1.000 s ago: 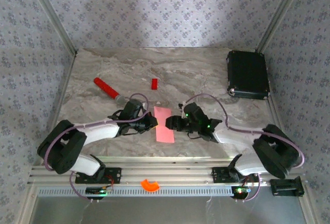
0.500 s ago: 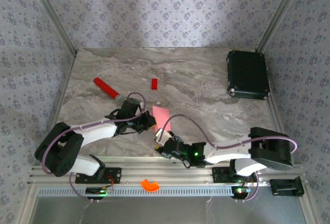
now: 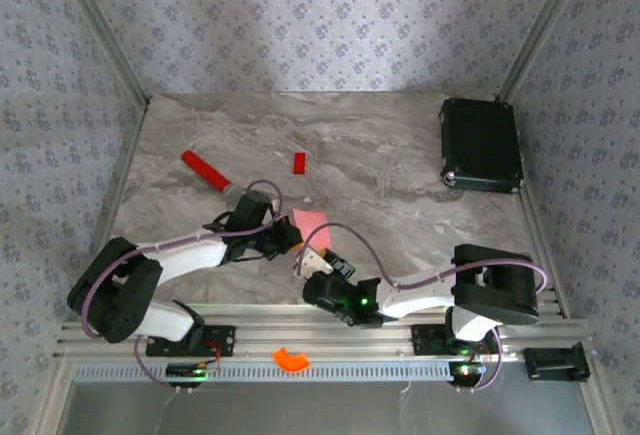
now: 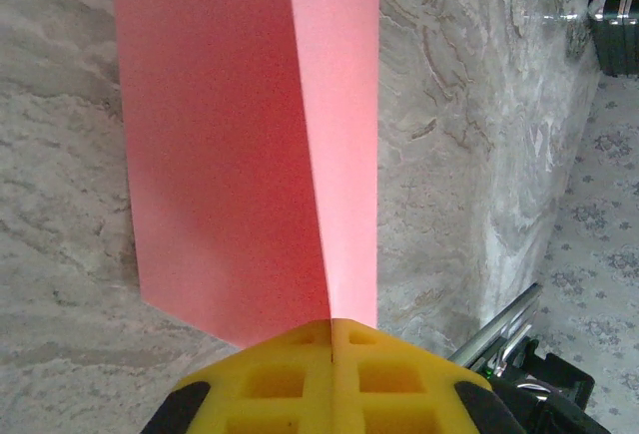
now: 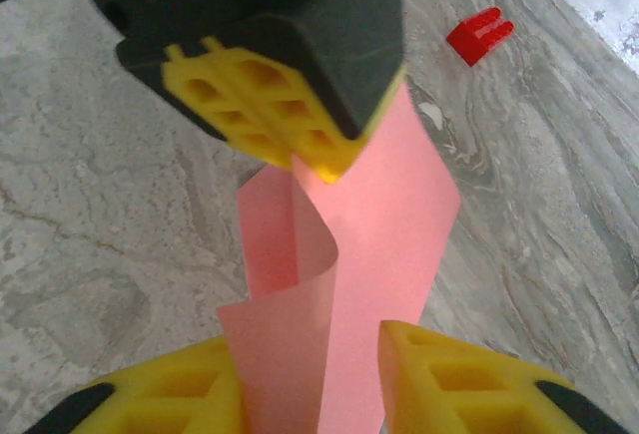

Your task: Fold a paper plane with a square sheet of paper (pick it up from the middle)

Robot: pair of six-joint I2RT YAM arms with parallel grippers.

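The square sheet of paper [image 3: 311, 219] is salmon pink, creased lengthwise and lifted off the marble table [image 3: 400, 155]. My left gripper [image 3: 290, 238] is shut on one edge of it. In the left wrist view the yellow jaws [image 4: 331, 326] meet on the crease of the paper [image 4: 230, 135]. My right gripper [image 3: 313, 260] is at the paper's near end. In the right wrist view its fingers [image 5: 310, 394] stand apart with the curled paper [image 5: 379, 244] between them, one layer against the left finger [image 5: 170, 394]. The left gripper [image 5: 321, 168] pinches the left edge.
A small red block [image 3: 299, 162] [image 5: 479, 35] lies beyond the paper. A red stick with a grey tip [image 3: 205, 171] is at the back left. A black case [image 3: 481, 144] stands at the back right. An orange piece [image 3: 292, 359] rests on the front rail.
My right arm swung from the right of the paper round to its near end, and its jaws narrowed around it. The paper rose and curled. The left gripper kept its hold.
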